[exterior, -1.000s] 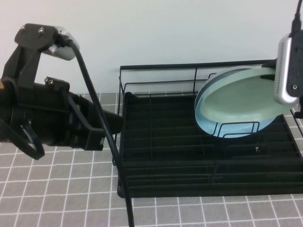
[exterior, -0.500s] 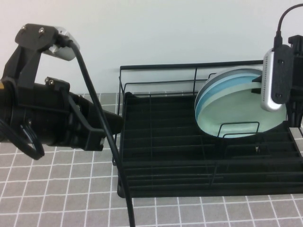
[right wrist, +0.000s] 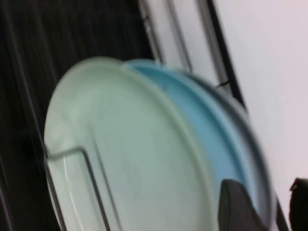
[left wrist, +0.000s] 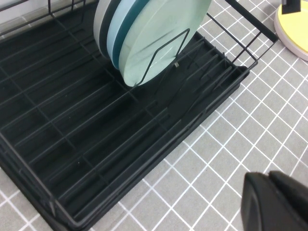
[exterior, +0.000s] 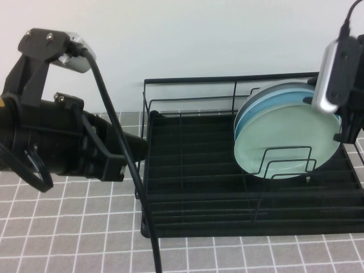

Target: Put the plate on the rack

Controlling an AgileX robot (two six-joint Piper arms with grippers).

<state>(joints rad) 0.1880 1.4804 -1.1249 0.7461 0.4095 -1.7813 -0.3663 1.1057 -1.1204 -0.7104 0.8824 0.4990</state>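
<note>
1. I count three plates upright in one rack: the mint plate in front, leaning against a light blue plate, then a pale one behind.
2. My right claw sits at the stack's upper edge, fingers spread around the rims.
3. My left claw hovers over the bench; I cannot tell its state.
4. A yellow disc is cut off at the edge of the left wrist view.

Mint-green plate: round, matte, standing on edge in rack, leaning back against stacked blue plates, wire loop divider in front. Rack: big black wire thing, slatted base, sitting on grey tiled surface, plate at its right end.
</note>
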